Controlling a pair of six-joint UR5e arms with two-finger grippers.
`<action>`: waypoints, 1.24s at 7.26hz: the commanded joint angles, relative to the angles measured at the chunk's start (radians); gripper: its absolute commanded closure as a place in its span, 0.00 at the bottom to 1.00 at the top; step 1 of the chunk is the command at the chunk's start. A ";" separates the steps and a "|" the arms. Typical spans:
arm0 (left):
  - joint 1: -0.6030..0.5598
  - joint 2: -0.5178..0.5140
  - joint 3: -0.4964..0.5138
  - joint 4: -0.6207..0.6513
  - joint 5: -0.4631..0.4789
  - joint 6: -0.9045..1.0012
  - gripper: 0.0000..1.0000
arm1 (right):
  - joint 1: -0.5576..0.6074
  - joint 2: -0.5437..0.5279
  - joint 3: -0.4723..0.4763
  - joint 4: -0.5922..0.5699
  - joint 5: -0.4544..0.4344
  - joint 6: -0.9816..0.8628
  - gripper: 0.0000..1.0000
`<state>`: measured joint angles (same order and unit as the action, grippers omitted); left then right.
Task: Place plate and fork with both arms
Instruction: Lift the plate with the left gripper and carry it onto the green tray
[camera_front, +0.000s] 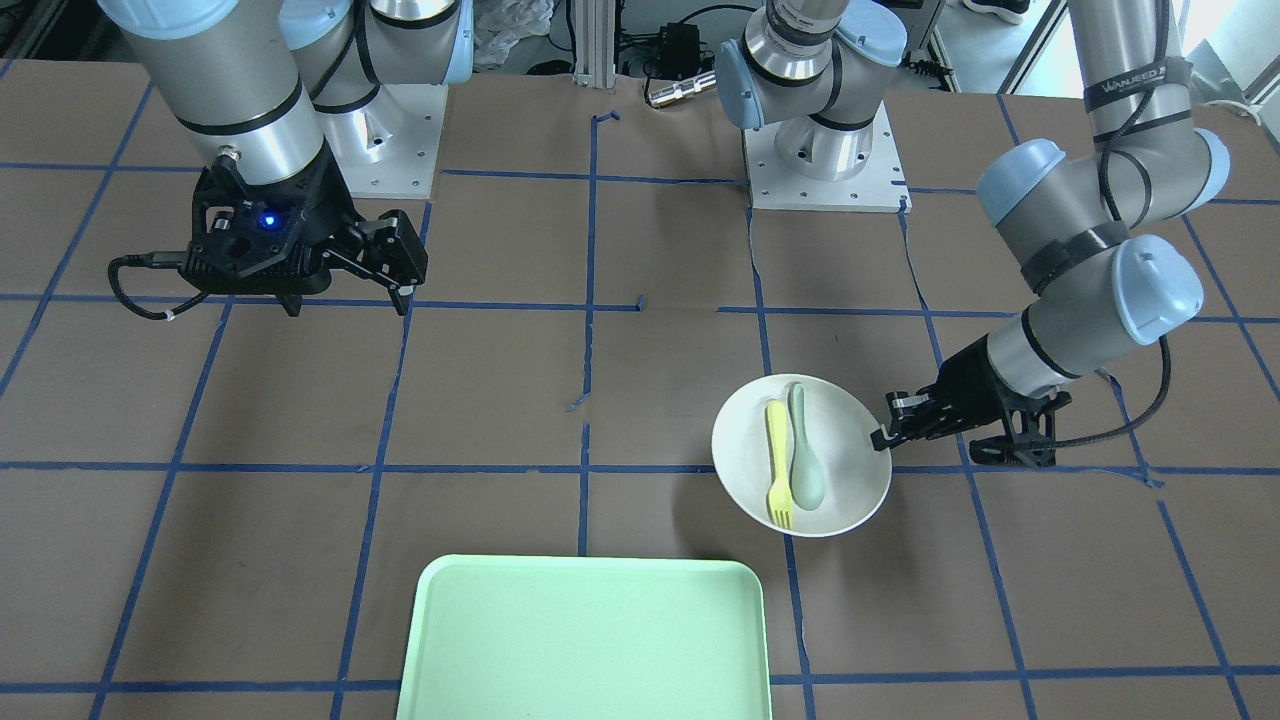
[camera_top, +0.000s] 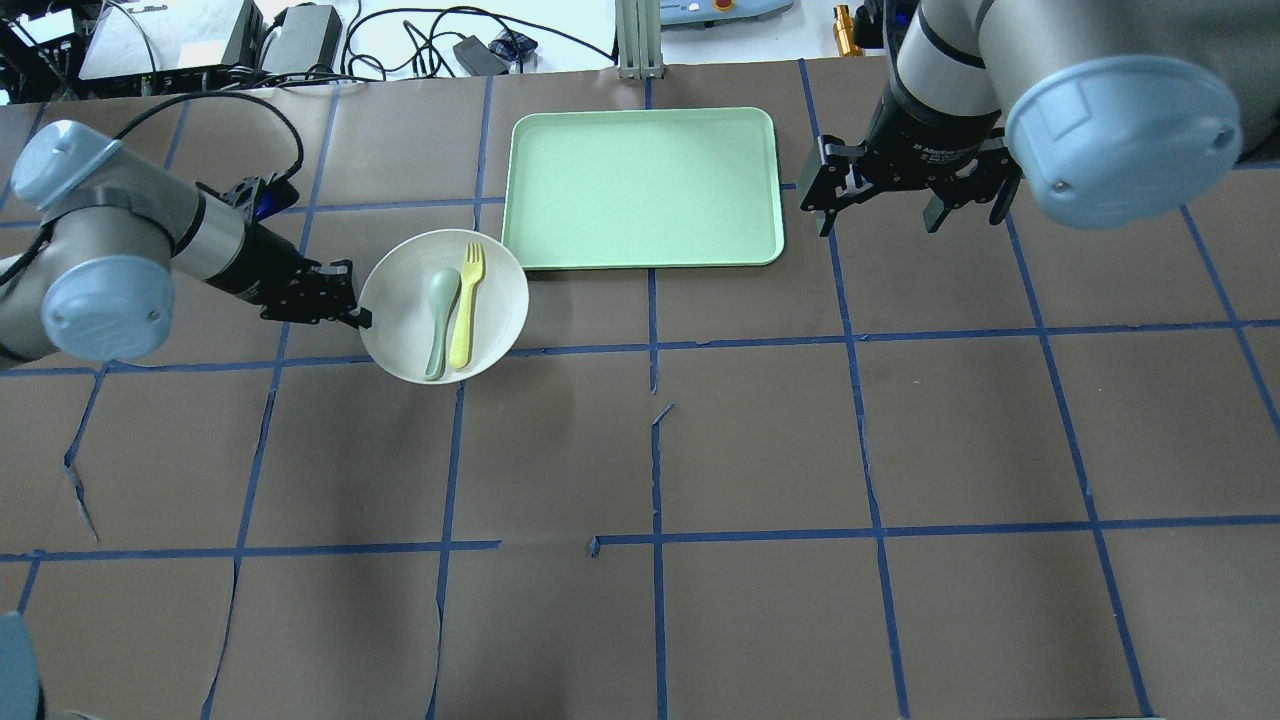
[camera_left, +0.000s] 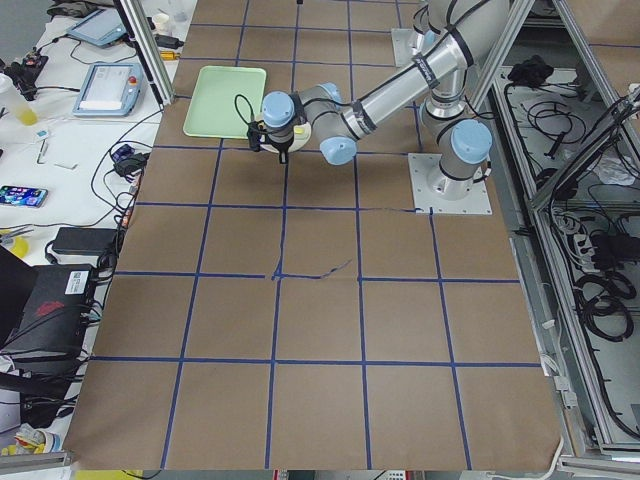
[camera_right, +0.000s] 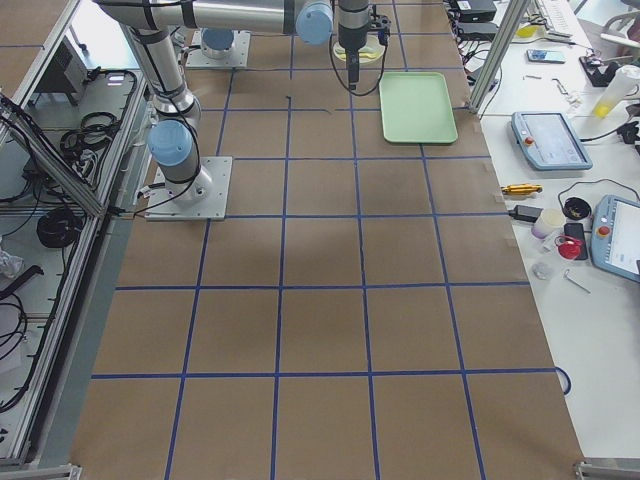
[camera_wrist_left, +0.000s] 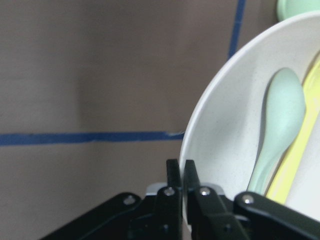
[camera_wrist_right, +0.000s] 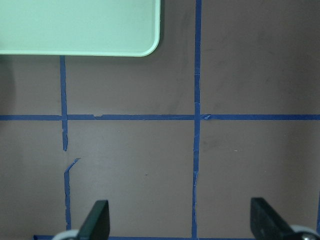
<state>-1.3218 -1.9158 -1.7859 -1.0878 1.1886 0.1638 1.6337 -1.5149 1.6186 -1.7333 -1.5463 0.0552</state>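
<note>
Left pincer (camera_top: 352, 317) is seen pinched tight on the rim of the plate (camera_top: 400, 300) — the fork (camera_top: 466, 305) is laid in the plate ahead of it, beyond the spoon (camera_top: 440, 320). Right pincer (camera_top: 880, 222) is held wide over the counter (camera_top: 900, 430), the tray (camera_top: 645, 185) just beside it.

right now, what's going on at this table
The left claw is pinched shut on the rim of the plate, which carries the fork and a grey-green spoon side by side. The plate is beside the mint-green tray, not on it. The right claw hangs open above the table on the tray's other side, holding nothing.
</note>
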 joint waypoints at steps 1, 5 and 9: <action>-0.141 -0.191 0.270 -0.006 -0.009 -0.151 1.00 | 0.000 0.001 0.000 0.000 0.000 0.000 0.00; -0.258 -0.473 0.645 -0.052 -0.007 -0.265 1.00 | 0.002 0.001 0.001 0.000 0.000 0.002 0.00; -0.315 -0.549 0.724 -0.050 0.062 -0.317 1.00 | 0.003 0.001 0.001 0.000 0.000 0.002 0.00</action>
<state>-1.6307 -2.4559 -1.0693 -1.1394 1.2452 -0.1470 1.6366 -1.5140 1.6198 -1.7334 -1.5463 0.0568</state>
